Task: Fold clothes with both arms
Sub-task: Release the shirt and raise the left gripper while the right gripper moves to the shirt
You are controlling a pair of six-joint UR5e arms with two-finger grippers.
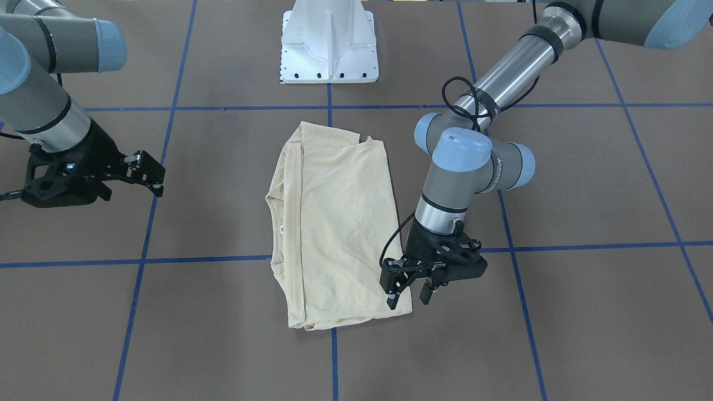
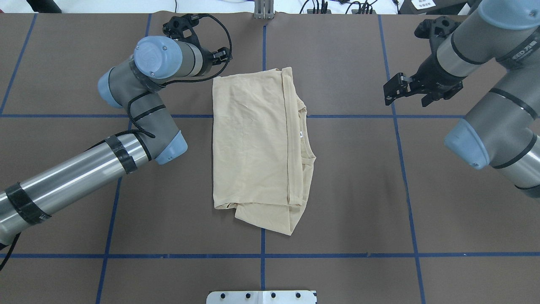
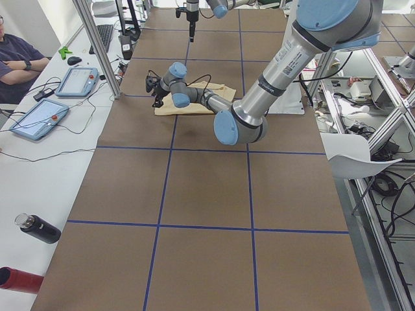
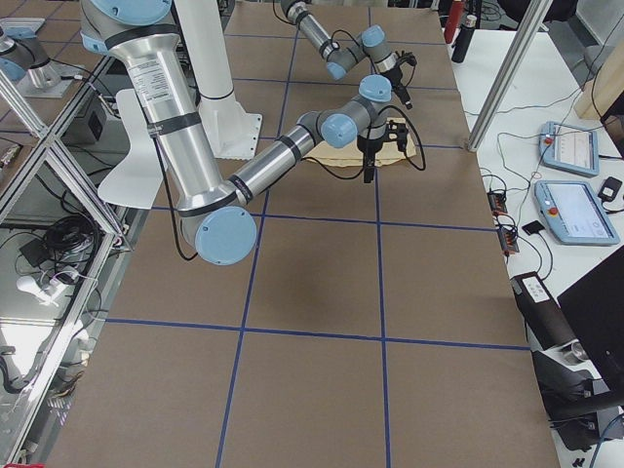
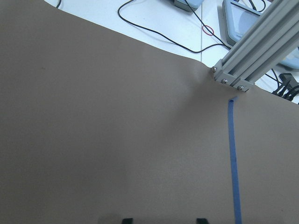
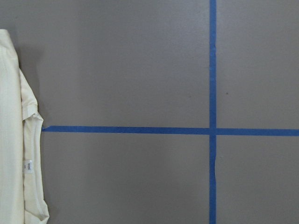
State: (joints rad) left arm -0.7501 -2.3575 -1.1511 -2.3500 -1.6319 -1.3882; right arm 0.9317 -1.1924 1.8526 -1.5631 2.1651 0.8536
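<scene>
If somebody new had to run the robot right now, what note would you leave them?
Left gripper: fingers open, holding nothing, at the shirt's far corner on the robot's left.
Right gripper: open, empty, off to the side, clear of the cloth.
Shirt: flat in the middle of the table, folded into a long strip, neck label showing.
Done: the hem folded up to the neck.
Left: probably folding it end to end; one layer pokes out crookedly at the robot's end.
</scene>
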